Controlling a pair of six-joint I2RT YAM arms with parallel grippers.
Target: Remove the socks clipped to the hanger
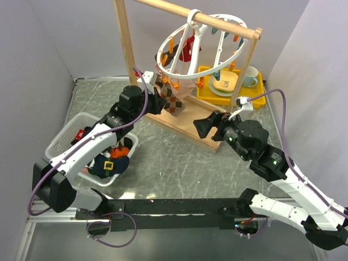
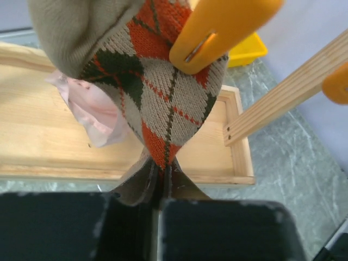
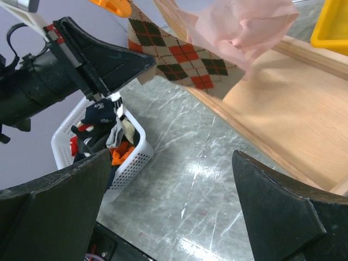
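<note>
The white ring hanger (image 1: 202, 58) hangs tilted from the wooden rack's top bar. An argyle sock (image 1: 173, 100) in beige, orange and dark green hangs from an orange clip (image 2: 217, 27). My left gripper (image 1: 162, 101) is shut on this sock's side edge; the sock also shows in the right wrist view (image 3: 179, 60). A pale pink sock (image 1: 186, 87) hangs beside it (image 2: 89, 111). A red sock (image 1: 188, 50) hangs clipped inside the ring. My right gripper (image 1: 202, 126) is open and empty, raised in front of the rack's base.
A white basket (image 1: 65, 140) at the left holds several removed socks (image 3: 100, 133). The wooden rack's base tray (image 2: 54, 141) lies under the hanger. A yellow tray (image 1: 259, 97) with dishes and a cup stands at the back right.
</note>
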